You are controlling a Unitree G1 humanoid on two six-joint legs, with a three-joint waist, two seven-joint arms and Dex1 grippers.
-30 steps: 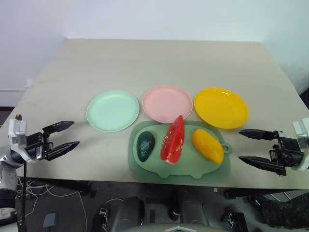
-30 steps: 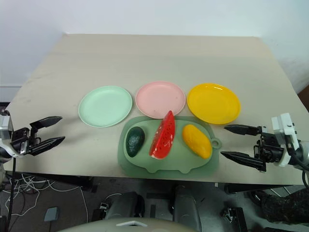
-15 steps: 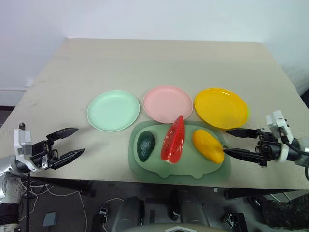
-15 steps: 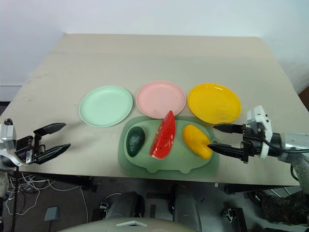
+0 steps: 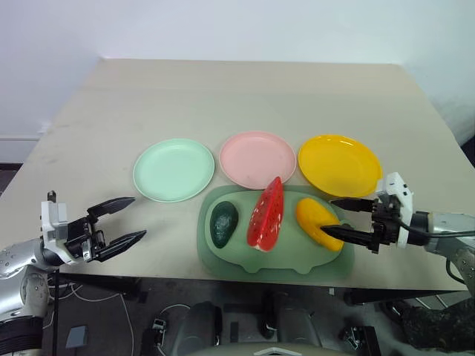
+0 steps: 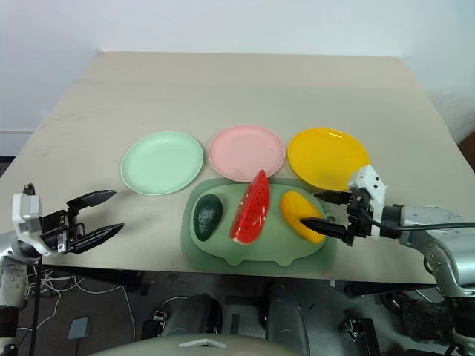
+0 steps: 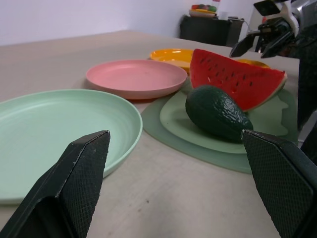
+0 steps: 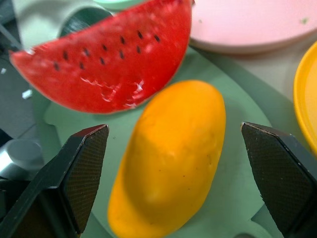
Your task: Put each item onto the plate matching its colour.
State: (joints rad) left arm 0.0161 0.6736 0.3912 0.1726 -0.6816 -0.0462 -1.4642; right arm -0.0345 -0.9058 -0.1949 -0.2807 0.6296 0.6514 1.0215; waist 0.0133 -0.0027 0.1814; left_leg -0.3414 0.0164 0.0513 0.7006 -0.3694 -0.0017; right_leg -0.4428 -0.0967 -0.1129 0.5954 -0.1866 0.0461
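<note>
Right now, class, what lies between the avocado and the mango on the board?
The watermelon wedge stands between the avocado and the mango, seen in the left eye view.

1. Three plates are counted: mint green plate (image 5: 174, 169), pink plate (image 5: 257, 159), yellow-orange plate (image 5: 340, 165).
2. Three toy foods are counted: avocado (image 5: 223, 222), watermelon wedge (image 5: 267, 215), mango (image 5: 318, 222).
3. One board (image 5: 274, 261) is counted.

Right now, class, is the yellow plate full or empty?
Empty. The yellow plate shows only bare surface; the mango lies on the green board.
</note>
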